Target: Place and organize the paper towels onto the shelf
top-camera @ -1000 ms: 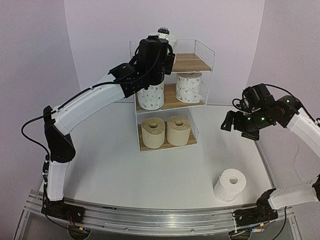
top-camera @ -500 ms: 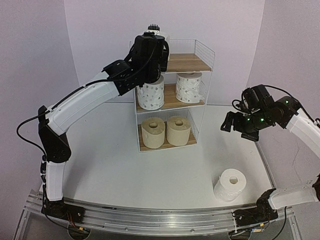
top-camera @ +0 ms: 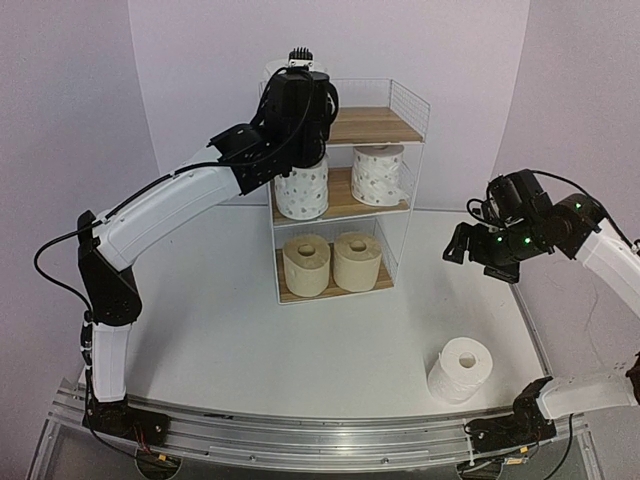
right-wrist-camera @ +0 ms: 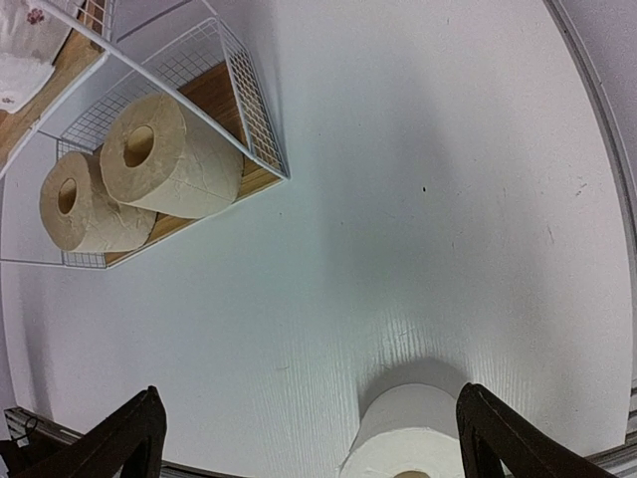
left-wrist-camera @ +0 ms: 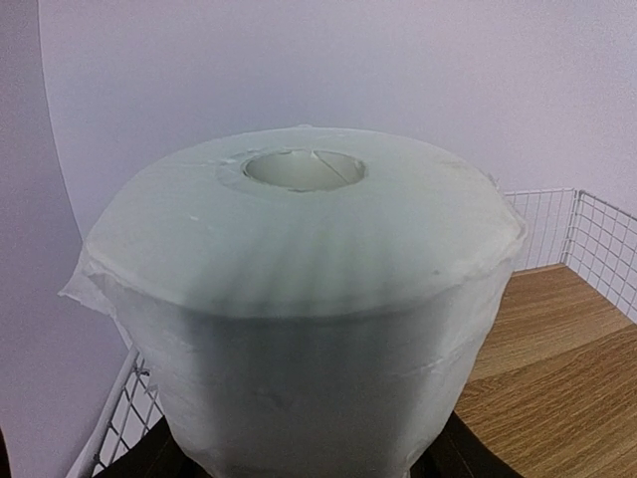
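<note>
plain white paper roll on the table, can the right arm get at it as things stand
Probably yes: the plain white paper roll stands alone on the white table, with the right pincer open above it and nothing between.

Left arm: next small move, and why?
Probably ease the left gripper down to seat the plain white roll on the top board. The roll is gripped upright over that bare board's left end, and contact underneath is hidden.

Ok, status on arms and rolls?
Left jaws shut on white roll at shelf top tier. Right jaws open, last roll on table below. Nothing blocking.
</note>
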`<state>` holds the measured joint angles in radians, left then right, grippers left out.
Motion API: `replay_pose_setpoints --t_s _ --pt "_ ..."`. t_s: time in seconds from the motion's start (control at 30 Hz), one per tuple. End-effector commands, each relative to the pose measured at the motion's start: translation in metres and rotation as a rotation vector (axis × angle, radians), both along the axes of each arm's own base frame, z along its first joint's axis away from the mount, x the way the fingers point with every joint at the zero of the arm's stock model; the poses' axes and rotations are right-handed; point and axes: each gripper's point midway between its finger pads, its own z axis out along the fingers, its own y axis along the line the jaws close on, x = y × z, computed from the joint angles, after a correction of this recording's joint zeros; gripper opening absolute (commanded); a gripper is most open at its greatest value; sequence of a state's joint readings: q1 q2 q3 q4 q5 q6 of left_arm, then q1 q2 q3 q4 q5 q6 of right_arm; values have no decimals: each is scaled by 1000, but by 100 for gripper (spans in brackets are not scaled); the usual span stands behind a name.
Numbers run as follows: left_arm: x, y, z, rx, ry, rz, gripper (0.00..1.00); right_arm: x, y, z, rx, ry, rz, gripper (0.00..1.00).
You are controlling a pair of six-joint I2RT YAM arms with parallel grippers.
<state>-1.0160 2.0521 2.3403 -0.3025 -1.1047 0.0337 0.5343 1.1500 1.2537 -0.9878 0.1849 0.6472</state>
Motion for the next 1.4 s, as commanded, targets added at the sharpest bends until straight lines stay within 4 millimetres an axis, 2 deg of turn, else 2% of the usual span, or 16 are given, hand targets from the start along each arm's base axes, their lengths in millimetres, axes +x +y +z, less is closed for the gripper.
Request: replay_pose_setpoints --t_s 0.0,0.03,0.2,0.5,0.73,0.83,1.0,1.27,1.37 --pt "-13 22 44 -127 -73 -3 34 1 -4 3 -4 -26 -15 98" --pt "-14 22 45 -132 -72 -11 35 2 -4 4 -4 -27 -15 98" --pt "-15 21 49 -141 -76 -34 55 2 -4 4 -4 -28 -16 98" --pt "-20 21 55 -152 -84 -55 74 3 -4 6 -1 -32 -21 98" --pt "-27 19 59 -163 -93 -69 98 2 -5 9 0 -43 -19 98" --pt "-32 17 61 -162 -100 -78 99 2 -5 9 -2 -44 -17 98" --pt "-47 13 75 -159 -139 -88 100 2 -4 10 1 -44 -7 98" --pt "-102 3 120 -124 -250 -116 100 -2 5 13 21 -39 55 98" --pt "-124 -7 127 -124 -244 -201 100 -7 9 6 33 -11 86 98"
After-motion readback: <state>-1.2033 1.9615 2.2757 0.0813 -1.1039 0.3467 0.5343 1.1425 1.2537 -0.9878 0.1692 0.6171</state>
